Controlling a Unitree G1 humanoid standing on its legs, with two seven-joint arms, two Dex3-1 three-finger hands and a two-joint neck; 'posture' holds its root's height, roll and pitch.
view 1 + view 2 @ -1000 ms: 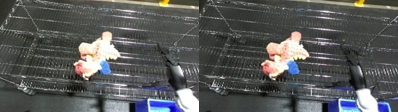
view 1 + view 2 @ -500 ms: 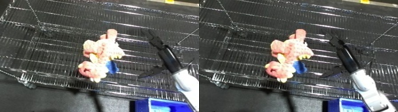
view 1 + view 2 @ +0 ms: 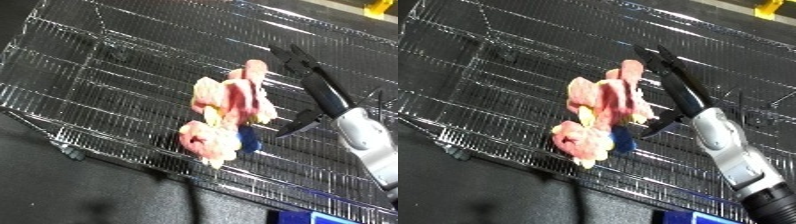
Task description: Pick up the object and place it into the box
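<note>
Toy: a pink plush toy (image 3: 604, 116) with cream patches and a blue part at its lower end lies in the middle of the frame, stretched from upper right to lower left.
Toy's support: it rests on a wire mesh rack (image 3: 107, 75) that runs across the frame from upper left to lower right; the floor under the wires is dark.
Toy's parts: one narrow pink limb points toward the upper right, a rounder pink lump sits at the lower left, and the blue piece (image 3: 250, 141) shows just right of that lump.
Right hand: the black right hand (image 3: 680, 92) comes in from the lower right on a white and silver forearm (image 3: 728, 152) and lies just to the right of the toy.
Right hand's fingers: they are stretched out straight toward the upper left of the frame, alongside the toy's upper limb, with the thumb (image 3: 298, 124) spread apart and pointing down and left toward the toy's middle. The hand is wide and holds nothing.
Contact: the fingers are very close to the toy's right side; whether they touch it cannot be told.
Blue object: a blue edge (image 3: 333, 219) shows at the bottom of the frame, right of centre, well apart from the toy.
Yellow thing: a small yellow shape (image 3: 771, 7) sits at the top right corner, beyond the rack.
Left hand: it shows in neither view.
</note>
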